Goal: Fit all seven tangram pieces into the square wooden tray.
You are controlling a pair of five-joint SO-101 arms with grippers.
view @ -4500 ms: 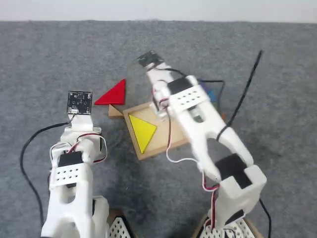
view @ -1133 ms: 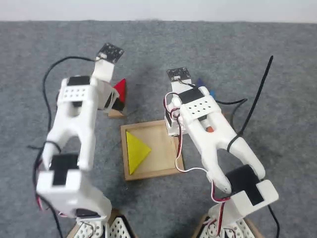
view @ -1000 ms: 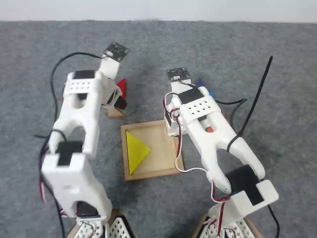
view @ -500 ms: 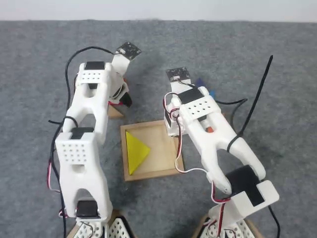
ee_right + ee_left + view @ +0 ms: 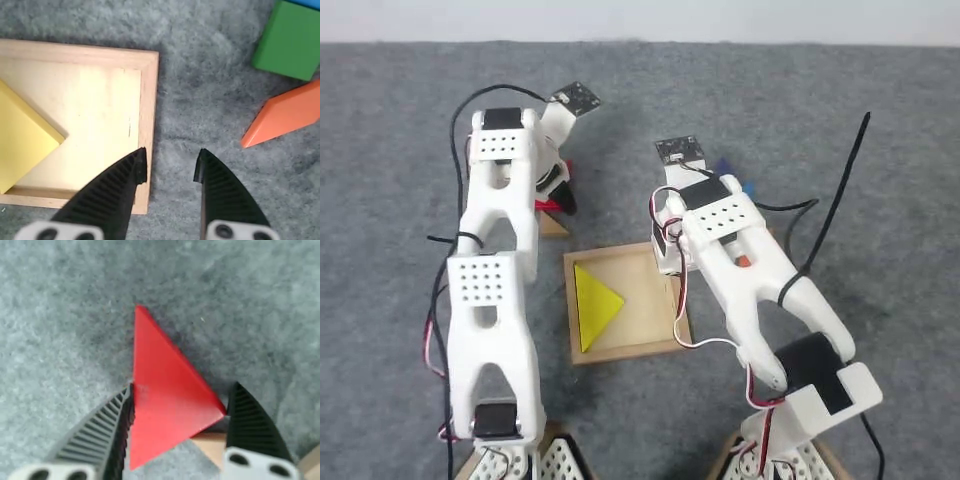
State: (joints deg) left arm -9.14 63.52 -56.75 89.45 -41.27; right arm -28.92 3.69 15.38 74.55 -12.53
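High view gives me the grey carpet (image 5: 880, 110) with both arms stretched over it. My left arm (image 5: 495, 290) is extended far forward, and my right arm (image 5: 750, 270) stands along one side of the tray (image 5: 620, 352), which lies between the two arms. Inside the tray I see one yellow triangle (image 5: 595, 305), flat against the side nearer to the left arm. The red triangle (image 5: 162, 400) lies outside the tray, on the carpet past its far corner, with one tip resting on a plain wooden piece (image 5: 210, 447). The left gripper (image 5: 182, 387) is low over it and released, its jaws spread with one at each side of the red triangle. The right gripper (image 5: 171, 152) is released too, jaws apart, above the tray's rim on the side away from the yellow triangle. Near there on the carpet lie a green piece (image 5: 292, 42), an orange piece (image 5: 285, 117) and a blue piece (image 5: 746, 187).
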